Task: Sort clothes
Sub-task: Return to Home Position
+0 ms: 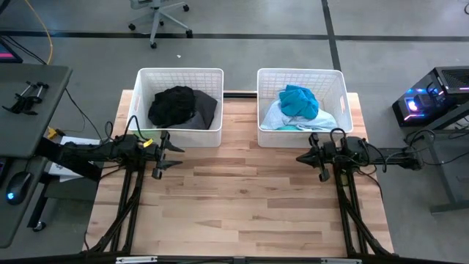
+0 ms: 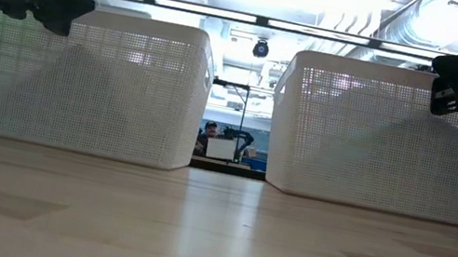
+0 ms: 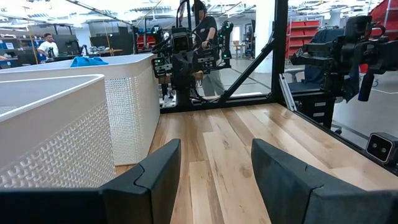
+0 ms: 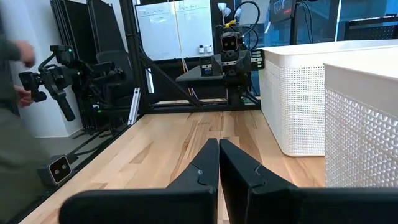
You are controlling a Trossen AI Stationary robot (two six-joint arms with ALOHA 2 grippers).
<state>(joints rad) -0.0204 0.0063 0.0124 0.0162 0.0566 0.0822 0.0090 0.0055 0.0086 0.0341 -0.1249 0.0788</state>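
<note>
Black and charcoal grey clothes (image 1: 182, 107) lie in the left white basket (image 1: 180, 73). Turquoise, teal, pale blue and white clothes (image 1: 297, 106) lie in the right white basket (image 1: 300, 74); the turquoise top also shows in the left wrist view (image 3: 89, 61). My left gripper (image 1: 170, 155) is open and empty, above the table just near of the left basket, fingers (image 3: 214, 180) pointing toward the table's right. My right gripper (image 1: 305, 157) is shut and empty, above the table just near of the right basket, fingers (image 4: 219, 180) pointing toward the table's left.
The two baskets stand side by side at the table's far edge (image 2: 86, 80) (image 2: 393, 134). The bare wooden tabletop (image 1: 242, 198) stretches between and near of the arms. People and equipment stand in the room beyond the table (image 3: 205, 37).
</note>
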